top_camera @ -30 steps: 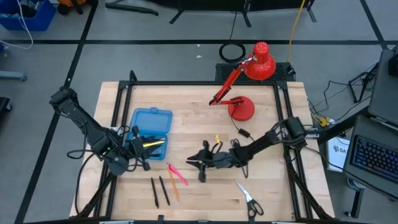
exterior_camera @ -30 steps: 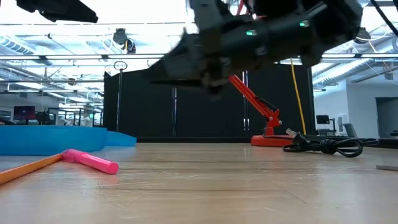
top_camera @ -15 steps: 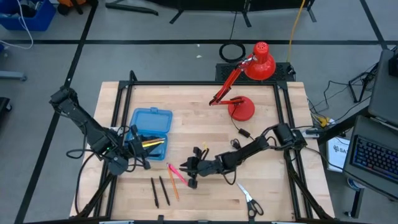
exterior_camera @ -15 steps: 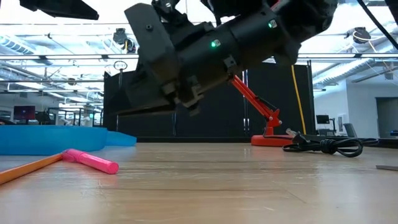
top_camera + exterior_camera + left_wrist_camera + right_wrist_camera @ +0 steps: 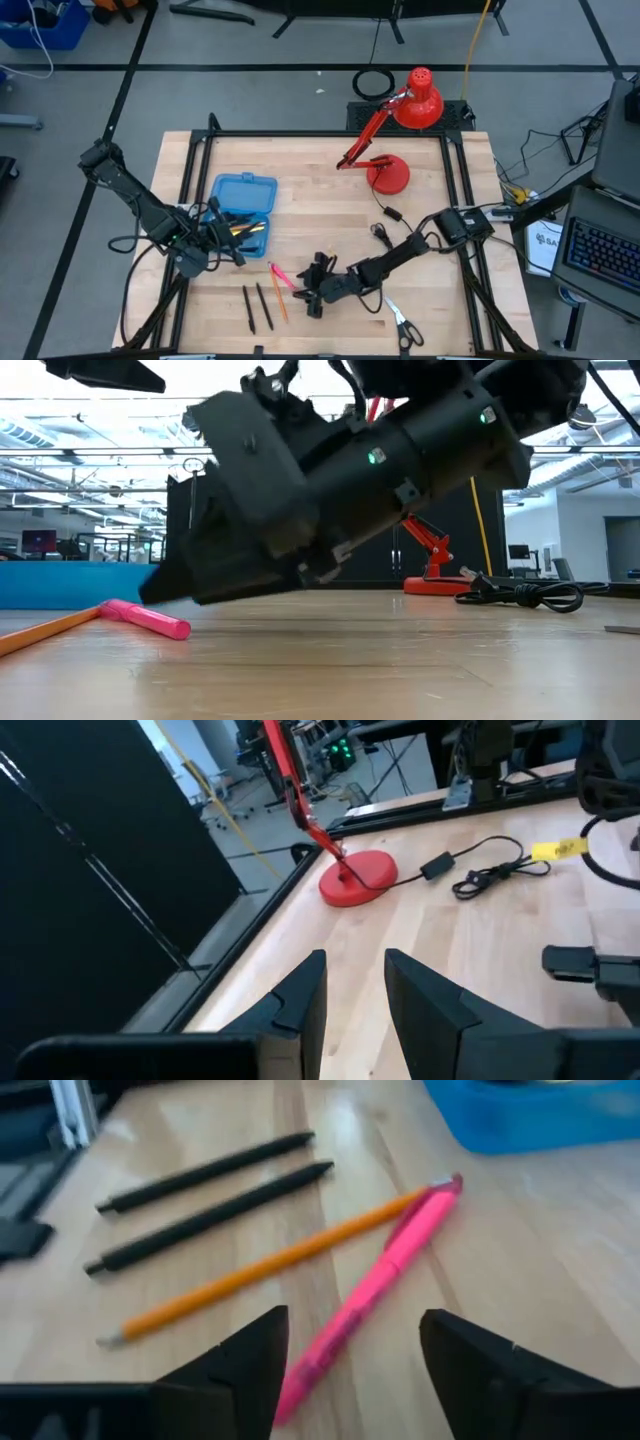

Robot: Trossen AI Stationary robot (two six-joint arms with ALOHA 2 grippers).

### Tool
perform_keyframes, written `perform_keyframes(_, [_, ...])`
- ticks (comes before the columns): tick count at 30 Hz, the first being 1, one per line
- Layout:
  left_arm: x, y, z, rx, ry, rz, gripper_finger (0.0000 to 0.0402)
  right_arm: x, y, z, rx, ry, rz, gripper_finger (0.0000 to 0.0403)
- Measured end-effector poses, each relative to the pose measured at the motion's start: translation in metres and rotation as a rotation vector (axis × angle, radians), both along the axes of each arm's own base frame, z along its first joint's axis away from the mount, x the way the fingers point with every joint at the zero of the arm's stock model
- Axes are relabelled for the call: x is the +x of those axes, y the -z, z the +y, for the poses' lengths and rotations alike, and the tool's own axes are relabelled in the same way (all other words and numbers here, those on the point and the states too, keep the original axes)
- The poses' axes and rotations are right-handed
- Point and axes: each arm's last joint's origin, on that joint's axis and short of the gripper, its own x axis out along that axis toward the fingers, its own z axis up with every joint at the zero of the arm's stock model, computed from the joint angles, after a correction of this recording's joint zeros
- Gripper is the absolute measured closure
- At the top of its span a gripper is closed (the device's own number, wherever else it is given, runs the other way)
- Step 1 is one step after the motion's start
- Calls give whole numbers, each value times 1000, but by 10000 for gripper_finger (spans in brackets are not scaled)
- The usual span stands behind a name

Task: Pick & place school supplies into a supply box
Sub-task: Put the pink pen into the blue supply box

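The supply box (image 5: 243, 195) is a flat blue case at the table's left, with pens and a yellow marker lying in it. My left gripper (image 5: 225, 243) hovers part open over its tray, nothing between its fingers (image 5: 300, 1000). A pink pen (image 5: 281, 277), an orange pencil (image 5: 280, 302) and two black pens (image 5: 256, 307) lie on the wood near the front edge. My right gripper (image 5: 300, 285) is low over the table and open. Its fingers stand on either side of the pink pen's (image 5: 390, 1270) near end without touching it. Scissors (image 5: 402, 320) lie at the near right.
A red desk lamp (image 5: 400, 110) stands at the far right on its round base (image 5: 388, 175). Its black cable (image 5: 383, 222) lies coiled on the table behind my right arm. Black frame rails run along the table's left and right edges.
My right gripper has gone toward the table's near-left corner and down, from beside the cable to just over the pink pen, tipping more nose-down. The pens, the pencil and the box lie where they were.
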Motion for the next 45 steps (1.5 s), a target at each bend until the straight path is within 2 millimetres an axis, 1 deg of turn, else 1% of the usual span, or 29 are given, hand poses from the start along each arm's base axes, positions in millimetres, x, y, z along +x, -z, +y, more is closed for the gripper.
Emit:
perform_keyframes(3, [0,0,-1,-27,13,-2,295,7,4,8,-24,-20,-9,175])
perform_keyframes(6, [0,1,-1,-60,24,-4,295,8,10,15,-40,-26,1,179])
perform_keyframes(11, [0,3,-1,-98,36,2,295,8,17,17,-30,0,12,191])
perform_keyframes(15, [0,4,-1,-130,39,3,295,7,20,12,-12,58,53,203])
perform_keyframes(18, [-1,4,-2,-151,48,2,295,6,21,10,-40,88,63,214])
perform_keyframes(24, [-1,5,-3,-188,77,15,295,5,24,7,-52,127,70,244])
perform_keyframes(26, [-1,6,-4,-195,79,16,295,3,26,5,-61,159,71,255])
perform_keyframes(31, [-3,6,-6,-207,88,14,295,-2,32,1,-69,177,85,279])
perform_keyframes(37, [-3,6,-6,-206,89,14,295,-7,38,-4,-9,178,20,293])
perform_keyframes(42, [-3,6,-6,-180,85,16,295,-15,49,-14,11,224,71,304])
perform_keyframes(45, [-3,6,-5,-164,72,11,295,-16,50,-16,1,221,65,309])
